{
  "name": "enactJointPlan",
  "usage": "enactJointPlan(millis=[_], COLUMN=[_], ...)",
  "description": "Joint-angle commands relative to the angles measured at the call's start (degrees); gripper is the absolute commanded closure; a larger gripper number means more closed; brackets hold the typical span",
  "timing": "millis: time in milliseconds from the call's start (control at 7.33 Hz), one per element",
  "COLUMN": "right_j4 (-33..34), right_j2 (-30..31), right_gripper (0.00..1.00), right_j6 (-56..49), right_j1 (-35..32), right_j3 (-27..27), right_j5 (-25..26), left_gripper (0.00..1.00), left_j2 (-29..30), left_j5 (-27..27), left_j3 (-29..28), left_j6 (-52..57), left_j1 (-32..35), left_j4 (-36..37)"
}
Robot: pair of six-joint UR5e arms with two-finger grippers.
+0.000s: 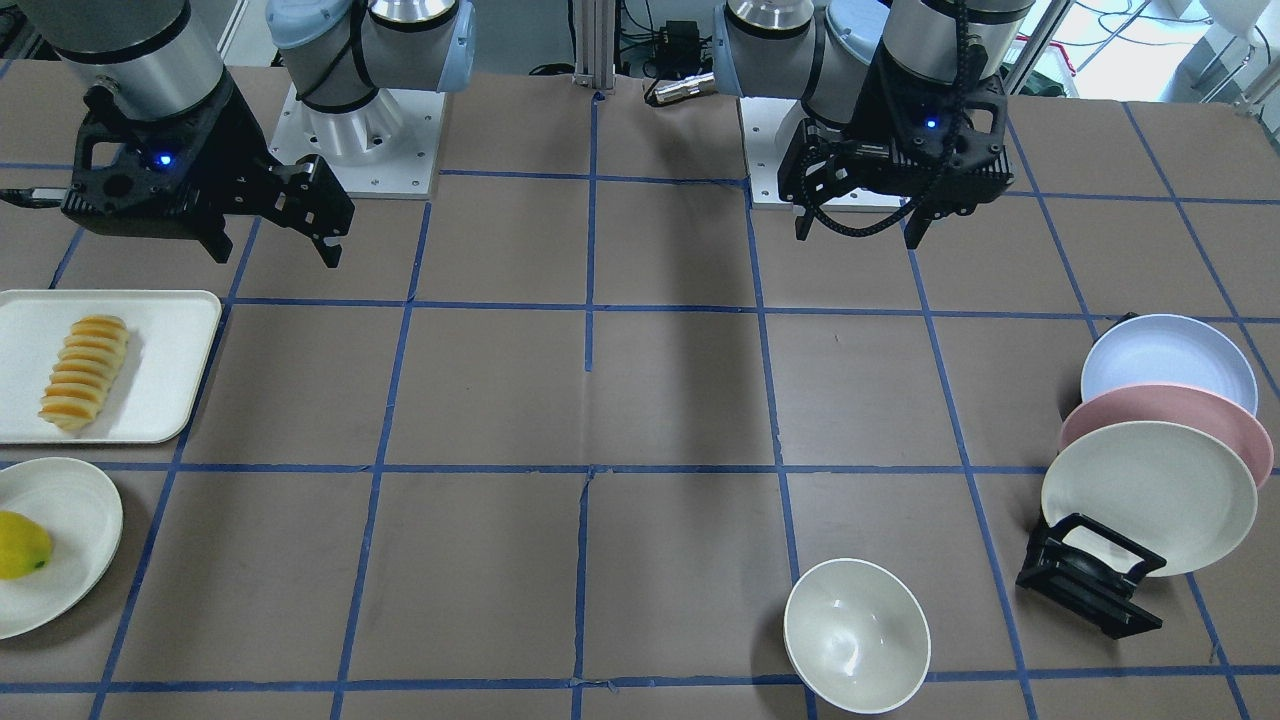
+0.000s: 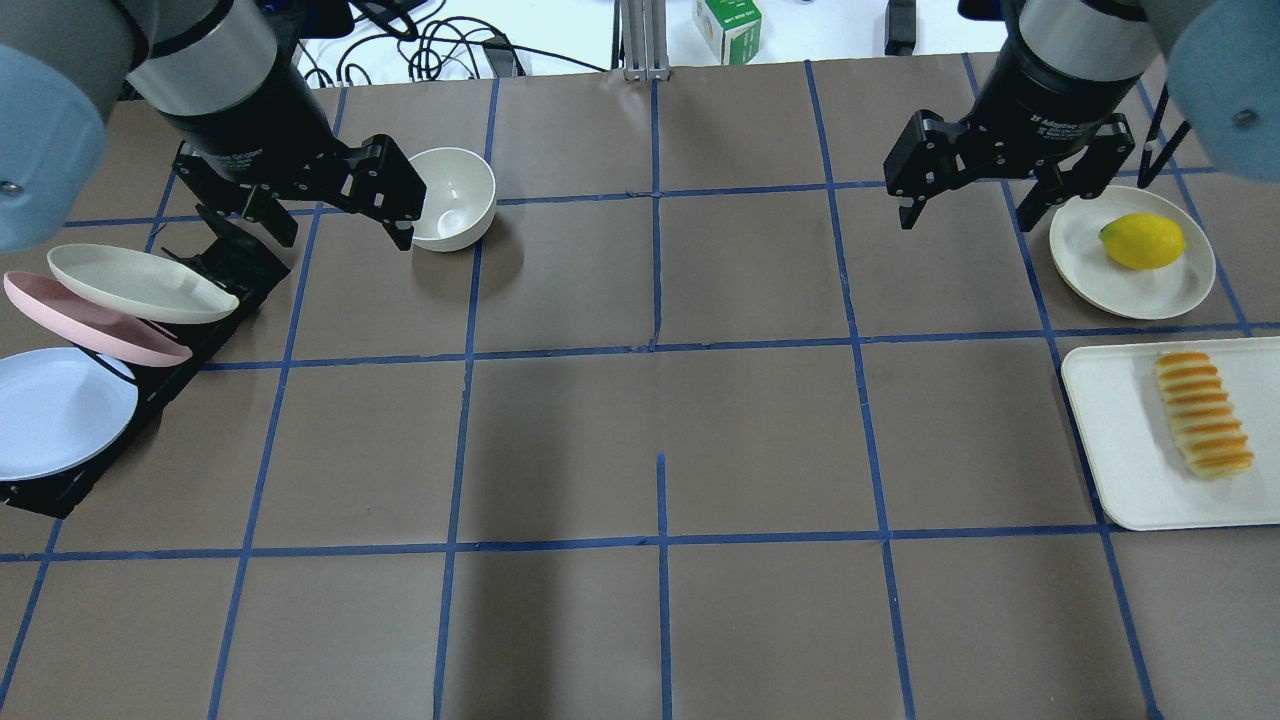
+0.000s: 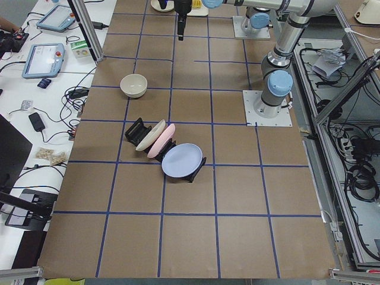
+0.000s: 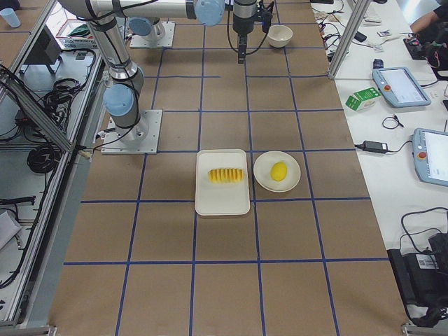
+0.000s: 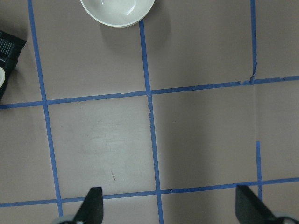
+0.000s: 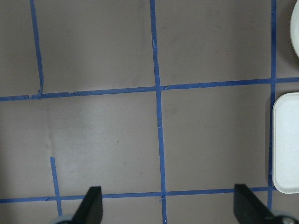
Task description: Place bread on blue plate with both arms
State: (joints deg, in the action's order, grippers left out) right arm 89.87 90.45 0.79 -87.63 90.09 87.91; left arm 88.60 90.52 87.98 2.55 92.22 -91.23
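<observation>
Currently, bread (image 2: pixel 1203 412) is lying on white tray (image 2: pixel 1110 430); blue plate (image 2: pixel 60 410) is leaning in rack (image 2: pixel 230 262), rim reachable; left end effector (image 5: pixel 170 207) and right end effector (image 6: pixel 168 205) are hovering released.

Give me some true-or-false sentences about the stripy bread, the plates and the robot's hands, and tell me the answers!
1. The stripy orange-and-yellow bread loaf lies on the white rectangular tray. True.
2. The round pale blue plate lies flat on the table. False: it stands tilted in the black plate rack.
3. The left gripper holds the white round bowl. False: it is open and empty, and the bowl stands on the table.
4. The yellow lemon-like fruit sits on a round cream plate. True.
5. The right gripper is open and holds nothing. True.
</observation>
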Motion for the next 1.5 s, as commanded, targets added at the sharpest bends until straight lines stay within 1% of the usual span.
enactJointPlan(millis=[0,136,273,409,545,682,818,955,1091,1227,1364], right_j4=[0.0,0.0,-0.2,-0.6,-0.6,-0.8,-1.1,-0.8,-0.3,0.7,4.4], right_j2=[0.0,-0.1,-0.2,-0.2,0.8,1.6,1.6,1.5,1.5,1.4,0.1], right_gripper=[0.0,0.0,0.0,0.0,0.0,0.0,0.0,0.0,0.0,0.0,0.0], right_j6=[0.0,0.0,0.0,0.0,0.0,-1.6,-6.5,-8.2,-9.6,-16.3,-21.1], right_j1=[0.0,0.0,0.0,0.1,0.4,1.5,4.1,9.4,15.1,20.8,24.0], right_j3=[0.0,0.1,0.1,0.0,0.0,0.1,0.4,2.4,5.4,7.2,9.0], right_j5=[0.2,0.2,0.3,0.5,0.7,1.1,3.1,5.9,6.2,7.4,7.4], left_gripper=[0.0,0.0,0.0,0.0,0.0,0.0,0.0,0.0,0.0,0.0,0.0], left_j2=[-0.1,-0.3,-1.0,-1.8,-2.0,-1.6,-0.8,0.8,3.8,7.0,10.2], left_j5=[0.0,0.2,1.2,10.8,11.2,11.5,11.8,11.7,11.2,11.0,10.9], left_j3=[0.0,0.1,0.1,-0.5,-0.4,0.1,0.0,0.3,0.9,1.0,1.1], left_j6=[0.0,0.0,0.0,1.7,7.7,16.1,17.7,27.4,38.7,44.4,46.6], left_j1=[0.0,-0.2,-1.1,-6.7,-13.7,-19.7,-26.3,-33.0,-39.2,-44.1,-47.6], left_j4=[0.0,0.0,-1.5,-4.4,-4.9,-4.8,-5.4,-5.0,-4.1,2.0,7.1])
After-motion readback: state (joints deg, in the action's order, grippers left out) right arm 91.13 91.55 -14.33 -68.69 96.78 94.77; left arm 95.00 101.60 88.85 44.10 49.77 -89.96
